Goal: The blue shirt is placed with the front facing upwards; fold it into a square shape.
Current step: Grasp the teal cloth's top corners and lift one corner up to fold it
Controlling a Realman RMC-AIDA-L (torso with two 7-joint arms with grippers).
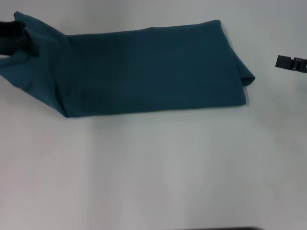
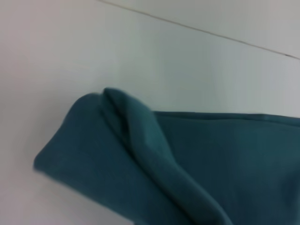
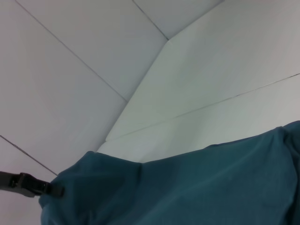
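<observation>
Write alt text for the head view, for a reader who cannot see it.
A blue shirt, already folded into a long band, lies across the far part of a white table, no lettering showing. The left gripper is at the shirt's left end, where the cloth is lifted. The right gripper hangs apart from the shirt, beyond its right end.

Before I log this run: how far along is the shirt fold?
Done: the blue shirt already lies as a long folded band, plain side up. In hand: the left gripper is at its left end, where the cloth is bunched up. The right gripper is clear of the cloth. Left: folding the band into a square.
</observation>
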